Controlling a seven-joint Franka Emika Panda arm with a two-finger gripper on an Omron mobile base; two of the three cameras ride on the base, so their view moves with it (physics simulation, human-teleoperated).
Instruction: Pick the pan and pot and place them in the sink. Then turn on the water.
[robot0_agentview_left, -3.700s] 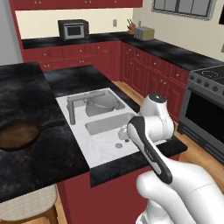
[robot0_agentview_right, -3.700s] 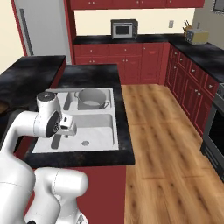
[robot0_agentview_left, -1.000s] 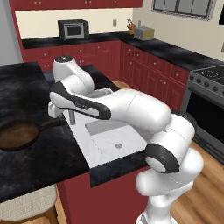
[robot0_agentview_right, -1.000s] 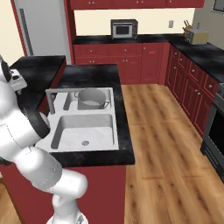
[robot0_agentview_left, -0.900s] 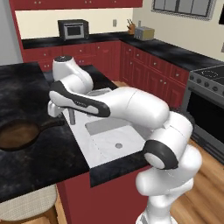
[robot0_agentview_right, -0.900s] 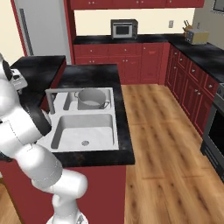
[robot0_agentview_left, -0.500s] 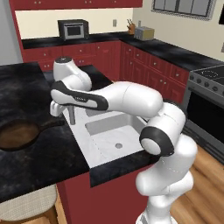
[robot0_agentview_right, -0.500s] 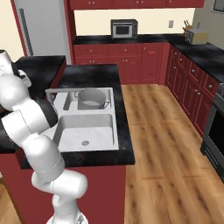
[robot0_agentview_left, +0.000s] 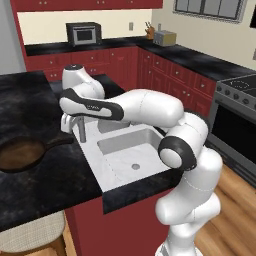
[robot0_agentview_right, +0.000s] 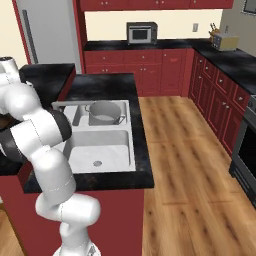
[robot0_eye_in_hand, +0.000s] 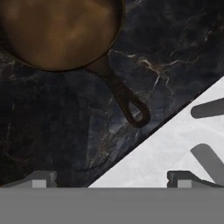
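The pan (robot0_eye_in_hand: 57, 30) is a dark-brown skillet lying on the black counter, its handle (robot0_eye_in_hand: 122, 96) pointing toward the sink's edge. My gripper (robot0_eye_in_hand: 111, 179) hovers above the counter just short of the handle's loop end, open, with nothing between its fingertips (robot0_eye_in_hand: 41, 179). In the left base view the pan (robot0_agentview_left: 20, 152) sits at the far left, and my arm stretches over the sink (robot0_agentview_left: 115, 167) toward it. The grey pot (robot0_agentview_right: 105, 112) stands upright in the sink's far basin (robot0_agentview_right: 80, 116); the near basin (robot0_agentview_right: 107, 145) holds nothing.
A grey faucet post (robot0_agentview_left: 81, 131) rises at the sink's left rim, close to my hand. Black counter (robot0_agentview_left: 45, 185) surrounds the pan. A stool (robot0_agentview_left: 30, 242) stands below the counter's near edge. Red cabinets and a microwave (robot0_agentview_right: 140, 32) line the back wall.
My arm has swung from over the near basin out to the left across the counter toward the pan. The gripper stays open. Pan and pot have not moved.
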